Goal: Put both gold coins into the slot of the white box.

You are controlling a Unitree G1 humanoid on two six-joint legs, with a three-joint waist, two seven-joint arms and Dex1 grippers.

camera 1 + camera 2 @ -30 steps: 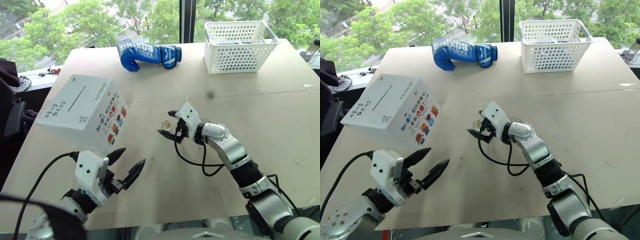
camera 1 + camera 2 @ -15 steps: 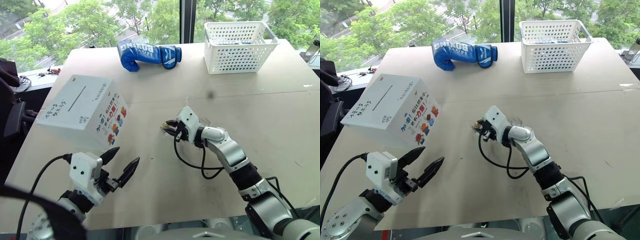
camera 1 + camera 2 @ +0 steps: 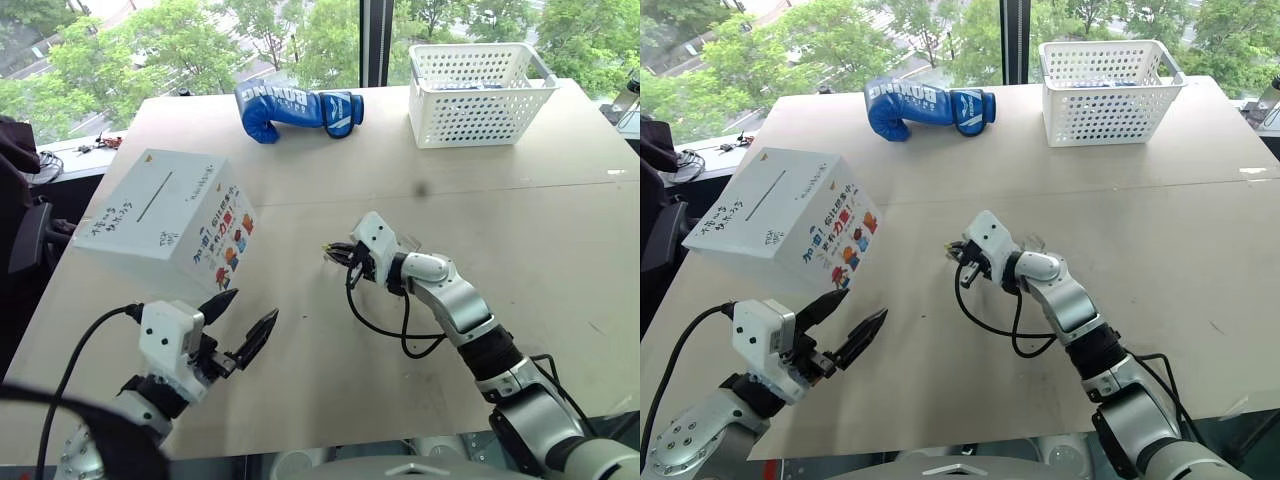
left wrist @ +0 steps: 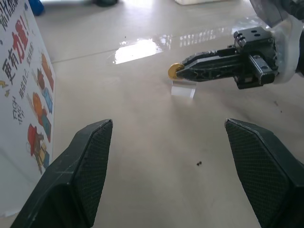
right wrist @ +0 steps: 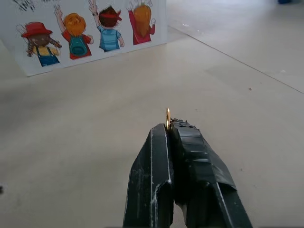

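Observation:
The white box stands tilted at the table's left, its dark slot on the top face and cartoon pictures on the side toward me. At mid-table my right gripper is shut on a gold coin, held on edge between the fingertips. The coin pokes up past the tips, just above a small clear case on the table. My left gripper hovers open near the front left, below the box, with nothing between its fingers.
A blue boxing glove lies at the back centre. A white perforated basket stands at the back right. Another clear case lies beside my right wrist. The table's left edge runs close behind the box.
My right gripper's fingers, open a second ago around the coin, have closed on it. The left gripper has stayed open and about where it was.

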